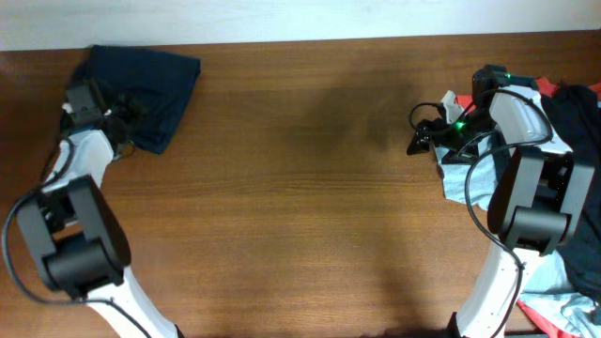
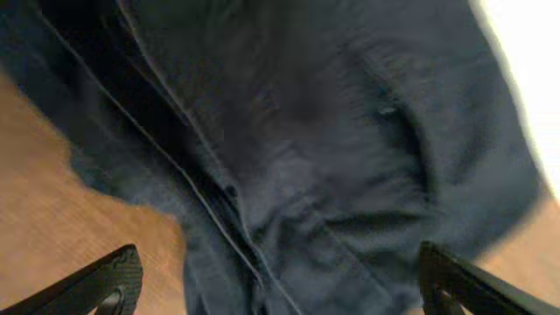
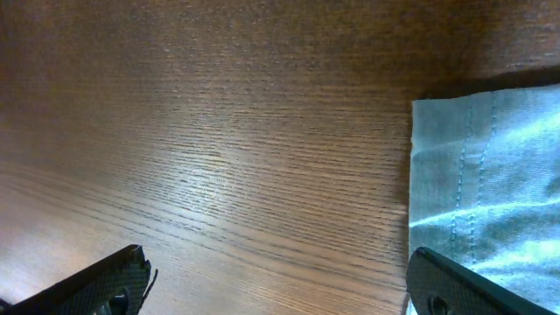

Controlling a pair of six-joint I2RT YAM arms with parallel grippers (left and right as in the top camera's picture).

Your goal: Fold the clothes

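Currently the dark navy shorts (image 1: 150,80) lie folded in a compact, flat bundle at the upper left of the overhead frame, on the brown wooden bench (image 1: 310,197) close to its far edge. From the left wrist camera the shorts (image 2: 332,131) fill nearly the whole frame; the cloth is rumpled, with a stitched seam running diagonally down from the upper left, and bare wood shows at the left edge and the lower right corner. The left tool (image 1: 120,108) sits at the near left edge of the bundle; in its own view the left tool (image 2: 282,284) is spread wide, one finger in each lower corner, with nothing pinched between them. Whether the fingers touch the cloth cannot be told. Well apart, at the right of the overhead frame, the right tool (image 1: 420,130) is over bare wood, also spread wide and holding nothing (image 3: 280,280). Just beside its right finger lies the hemmed edge of a light blue T-shirt (image 3: 490,166), flat on the bench. Behind the right arm, at the far right, a red garment (image 1: 566,92) is piled with other dark cloth.
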